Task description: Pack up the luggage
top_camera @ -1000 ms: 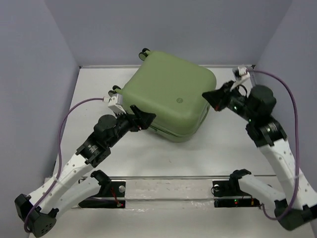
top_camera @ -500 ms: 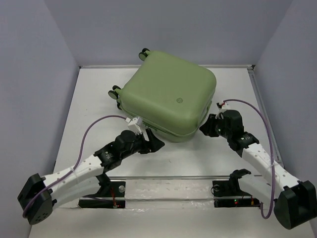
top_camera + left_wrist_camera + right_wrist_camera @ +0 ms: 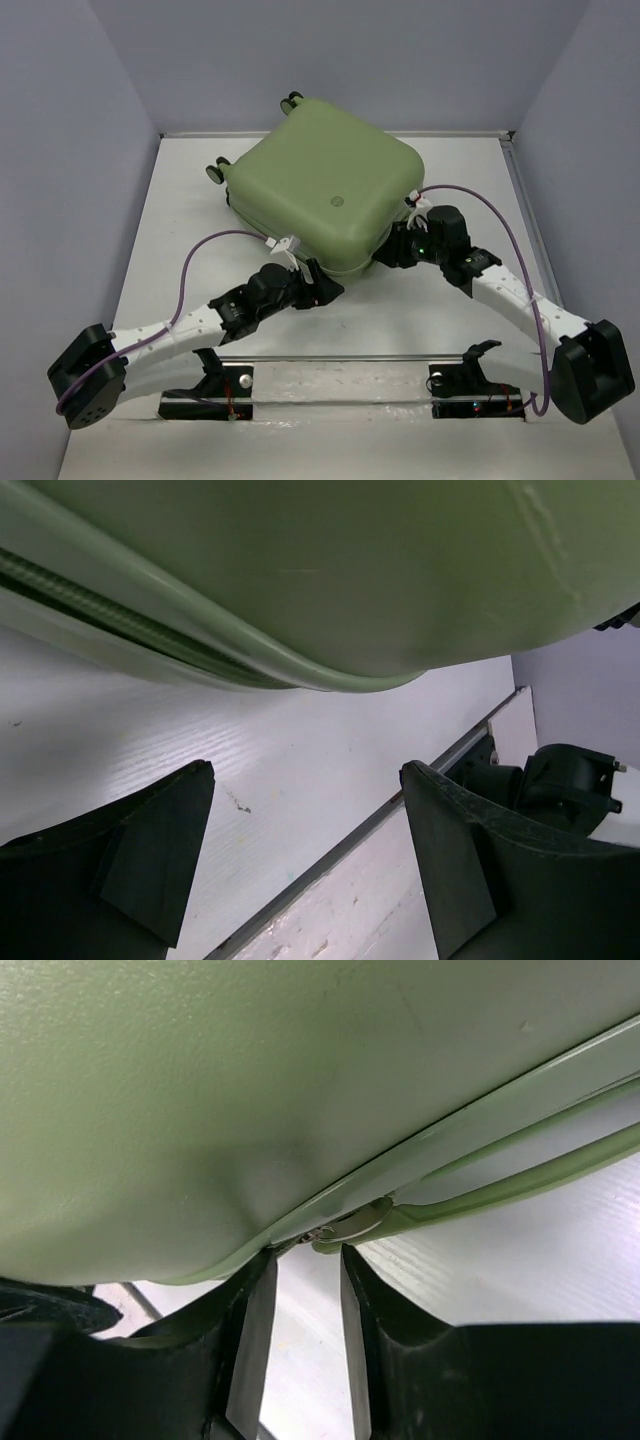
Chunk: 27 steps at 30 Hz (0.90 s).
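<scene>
The luggage (image 3: 320, 190), a light-green hard-shell case with a small round emblem (image 3: 337, 201), lies shut and flat in the middle of the table, its wheels (image 3: 215, 170) pointing to the far left. My left gripper (image 3: 325, 290) lies low at its near edge. In the left wrist view that gripper (image 3: 307, 770) is open wide over bare table, with the luggage (image 3: 350, 570) above its tips. My right gripper (image 3: 385, 250) is at the near right corner. Its jaws (image 3: 306, 1252) stand a narrow gap apart, empty, tips touching the seam of the luggage (image 3: 200, 1090) beside a small metal piece (image 3: 352, 1224).
White table (image 3: 450, 330) enclosed by grey walls at the left, back and right. A metal rail (image 3: 330, 358) runs along the near edge, with black arm mounts (image 3: 470, 380) in front of it. A second pair of wheels (image 3: 290, 100) sticks out at the luggage's far corner.
The luggage has slid and turned a little to the left. Both arms have dropped low and come in to its near edge, the right gripper moving left to the near right corner.
</scene>
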Motion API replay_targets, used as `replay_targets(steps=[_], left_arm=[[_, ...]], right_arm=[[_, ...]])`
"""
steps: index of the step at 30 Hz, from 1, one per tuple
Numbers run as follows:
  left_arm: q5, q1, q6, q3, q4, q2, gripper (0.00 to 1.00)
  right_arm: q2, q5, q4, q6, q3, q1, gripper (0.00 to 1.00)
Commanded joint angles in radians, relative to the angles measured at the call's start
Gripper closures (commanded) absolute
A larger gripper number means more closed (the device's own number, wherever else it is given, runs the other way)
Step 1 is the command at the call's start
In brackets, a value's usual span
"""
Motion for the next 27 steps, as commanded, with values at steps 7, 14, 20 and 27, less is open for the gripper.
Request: replay_targets(steps=[7, 14, 20, 27], left_arm=[[-0.082, -0.006, -0.062, 0.046, 0.123, 0.024, 0.14], [-0.119, -0.006, -0.061, 0.059, 0.126, 0.032, 0.14], [-0.157, -0.006, -0.049, 0.055, 0.107, 0.007, 0.14], [-0.194, -0.006, -0.012, 0.085, 0.051, -0.013, 0.14]], right_arm=[[-0.128, 0.194, 0.263, -0.113, -0.162, 0.01, 0.61], [-0.046, 0.121, 0.363, -0.244, -0.165, 0.01, 0.61], [0.008, -0.022, 0.448, -0.275, -0.17, 0.01, 0.52], [0.088, -0.108, 0.469, -0.301, -0.147, 0.01, 0.51]])
